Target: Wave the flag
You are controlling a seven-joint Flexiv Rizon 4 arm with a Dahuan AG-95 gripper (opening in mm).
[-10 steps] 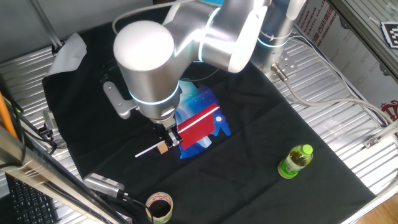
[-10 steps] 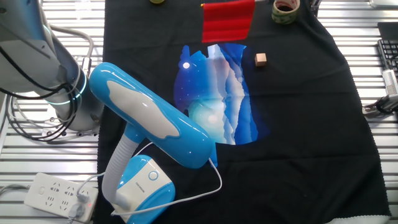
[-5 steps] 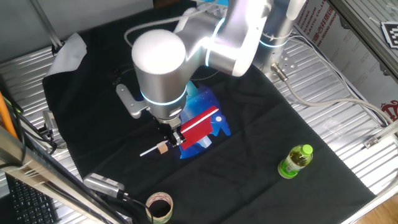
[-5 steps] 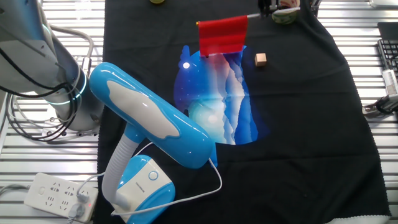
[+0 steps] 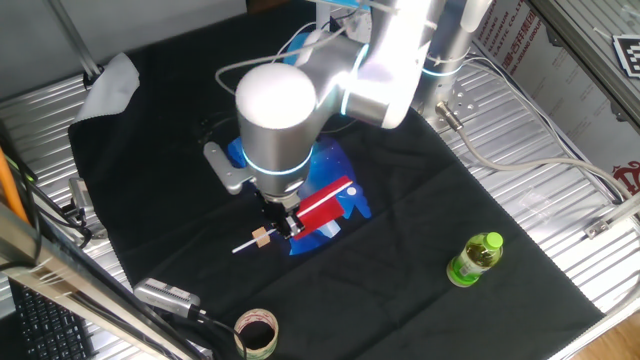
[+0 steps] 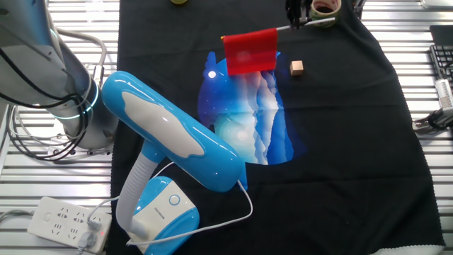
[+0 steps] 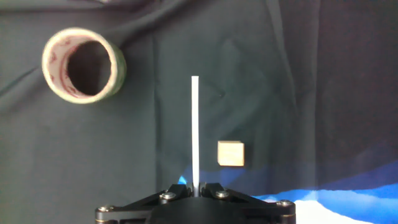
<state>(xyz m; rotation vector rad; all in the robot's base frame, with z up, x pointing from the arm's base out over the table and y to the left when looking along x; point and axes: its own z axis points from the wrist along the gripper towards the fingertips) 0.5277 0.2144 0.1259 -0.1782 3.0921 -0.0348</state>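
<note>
The gripper is pinching the flag by its white stick, w/ the jaws clamped on it. Red cloth is hanging above the blue-and-white cloth near worktop centre. In hand view, stick is pointing to 12 o'clock; wooden cube sitting at 5 o'clock, tape roll at 10.

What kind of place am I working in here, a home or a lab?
Most likely a lab bench. A black cloth covers a metal-slatted table, a power strip and loose cables lie on it, and a keyboard sits at the edge.
</note>
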